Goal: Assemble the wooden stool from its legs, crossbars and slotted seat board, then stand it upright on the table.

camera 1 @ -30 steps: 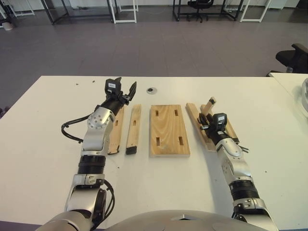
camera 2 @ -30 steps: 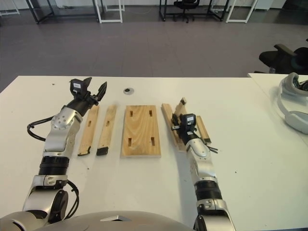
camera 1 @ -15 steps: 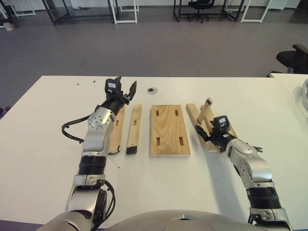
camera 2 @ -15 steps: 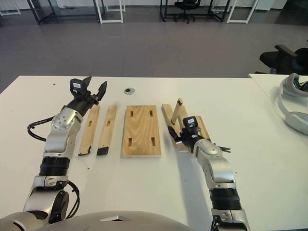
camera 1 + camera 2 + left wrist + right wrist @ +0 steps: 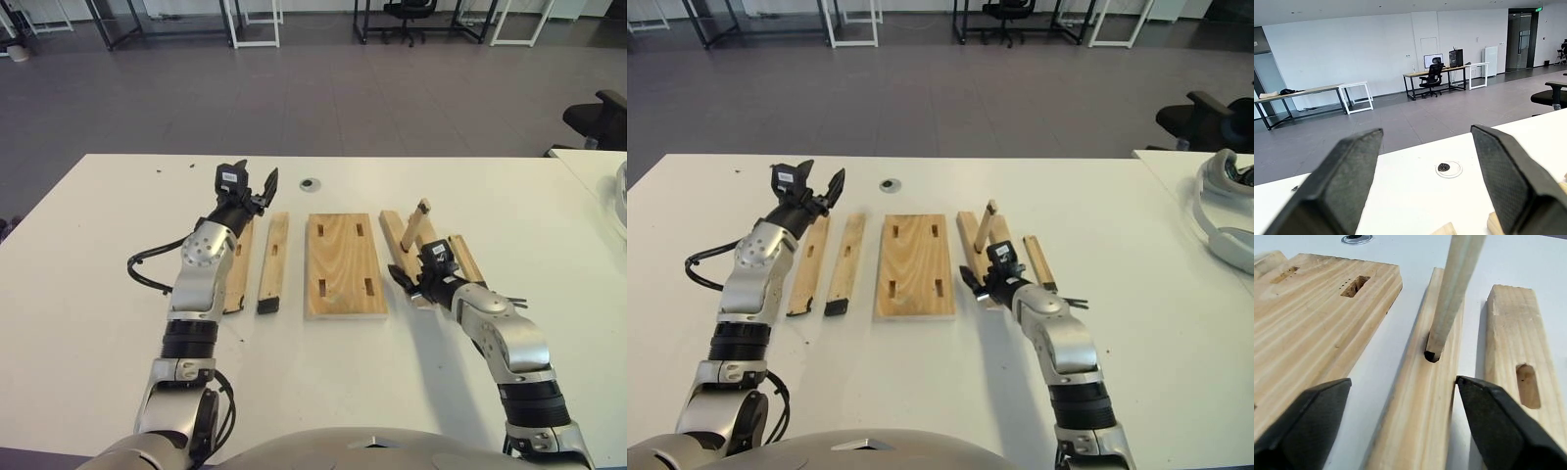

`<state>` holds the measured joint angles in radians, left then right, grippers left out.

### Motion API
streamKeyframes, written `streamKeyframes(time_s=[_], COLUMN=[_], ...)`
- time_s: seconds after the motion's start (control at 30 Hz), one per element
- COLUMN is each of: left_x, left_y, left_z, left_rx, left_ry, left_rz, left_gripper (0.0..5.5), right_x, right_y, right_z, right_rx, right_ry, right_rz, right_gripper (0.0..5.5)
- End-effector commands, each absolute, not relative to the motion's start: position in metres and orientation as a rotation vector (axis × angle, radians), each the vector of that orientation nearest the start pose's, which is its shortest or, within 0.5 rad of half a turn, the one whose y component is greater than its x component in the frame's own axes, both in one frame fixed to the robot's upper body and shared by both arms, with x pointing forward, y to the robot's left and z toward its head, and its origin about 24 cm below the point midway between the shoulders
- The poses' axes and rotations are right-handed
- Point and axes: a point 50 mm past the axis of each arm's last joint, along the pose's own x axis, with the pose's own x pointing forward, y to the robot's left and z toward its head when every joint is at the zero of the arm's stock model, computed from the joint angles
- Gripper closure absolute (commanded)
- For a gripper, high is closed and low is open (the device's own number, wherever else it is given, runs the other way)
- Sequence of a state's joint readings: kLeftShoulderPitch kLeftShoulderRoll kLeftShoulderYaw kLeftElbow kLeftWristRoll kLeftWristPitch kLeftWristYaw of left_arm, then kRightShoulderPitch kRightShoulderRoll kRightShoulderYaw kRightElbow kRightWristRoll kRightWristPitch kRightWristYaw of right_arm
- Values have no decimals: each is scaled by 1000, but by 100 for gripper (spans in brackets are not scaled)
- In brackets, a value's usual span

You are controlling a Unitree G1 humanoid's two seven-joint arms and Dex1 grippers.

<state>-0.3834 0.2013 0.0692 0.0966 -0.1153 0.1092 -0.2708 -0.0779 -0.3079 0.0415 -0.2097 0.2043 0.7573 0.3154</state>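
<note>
Seat board (image 5: 343, 264) has four slots (image 5: 321, 230); two legs (image 5: 238, 282) (image 5: 273, 257) left, one crossbar (image 5: 418, 221) upright.

Grey floor (image 5: 323, 88), distant desks (image 5: 1444, 73)

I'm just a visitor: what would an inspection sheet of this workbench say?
Surface: white table, round port near far edge.
Job's things: seat board flat; left of it an inner leg and an outer leg; right of it a third leg with a crossbar standing in its slot, slotted piece beside.
Clutter: dark specks.
End effectors: left end effector open over those legs' far ends; right end effector open astride the third leg.
Cables: black loop by the left arm.
Surroundings: grey floor, desks, office chair.
</note>
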Motion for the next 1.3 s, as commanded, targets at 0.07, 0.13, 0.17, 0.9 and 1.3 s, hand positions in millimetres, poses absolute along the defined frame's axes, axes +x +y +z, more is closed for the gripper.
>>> streamKeyframes(time_s=[0.07, 0.13, 0.17, 0.9, 1.3], left_x=[318, 318, 317, 300, 302], left_y=[165, 164, 164, 96, 95], left_z=[117, 117, 117, 153, 155], left_rx=[95, 95, 95, -905, -1059], left_ry=[-145, -145, -144, 116, 179], left_rz=[-274, -274, -274, -733, -692], left_gripper=[218, 218, 218, 89, 165], right_x=[245, 243, 243, 276, 255], right_y=[-182, -187, -189, -166, -138], right_z=[30, 28, 27, 122, 136], right_rx=[-93, -102, -106, -394, -324], right_ry=[625, 646, 651, 27, -147], right_rz=[315, 290, 282, 646, 858], right_gripper=[149, 149, 149, 342, 343])
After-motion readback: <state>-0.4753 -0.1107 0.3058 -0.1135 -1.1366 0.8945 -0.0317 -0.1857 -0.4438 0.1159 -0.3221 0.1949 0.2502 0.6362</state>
